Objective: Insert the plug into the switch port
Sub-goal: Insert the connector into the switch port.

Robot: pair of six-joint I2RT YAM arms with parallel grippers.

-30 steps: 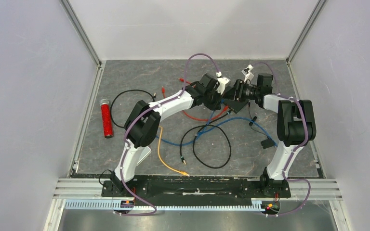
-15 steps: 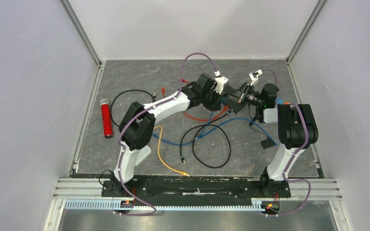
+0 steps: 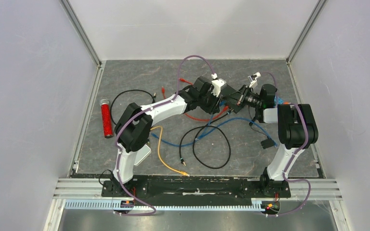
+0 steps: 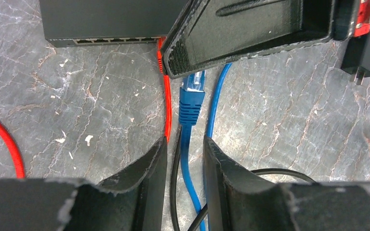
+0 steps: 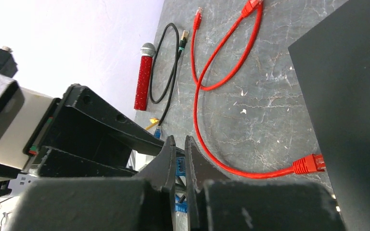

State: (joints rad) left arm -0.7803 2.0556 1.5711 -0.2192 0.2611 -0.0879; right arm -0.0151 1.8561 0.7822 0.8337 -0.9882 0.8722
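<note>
The blue plug [image 4: 191,94] points at the port row [image 4: 118,41] of the black switch [image 4: 101,17], a short way off from it. My right gripper [image 5: 179,140] is shut on this plug [image 5: 180,166], and one of its fingers [image 4: 250,29] shows above the plug in the left wrist view. My left gripper [image 4: 185,142] stands open behind the plug, with the blue cable [image 4: 188,168] running freely between its fingers. A red cable's plug [image 5: 310,163] sits in the switch [image 5: 351,96]. Both grippers meet at the table's back middle [image 3: 226,98].
A red glittery microphone [image 3: 106,118] lies at the left. A black cable loop [image 3: 212,147], a yellow cable [image 3: 166,154] and a blue cable [image 3: 241,120] cross the middle. A black power adapter [image 4: 363,55] lies right of the switch. Walls stand on three sides.
My right gripper has shut on the blue plug. My left gripper has opened and drawn back a little.
</note>
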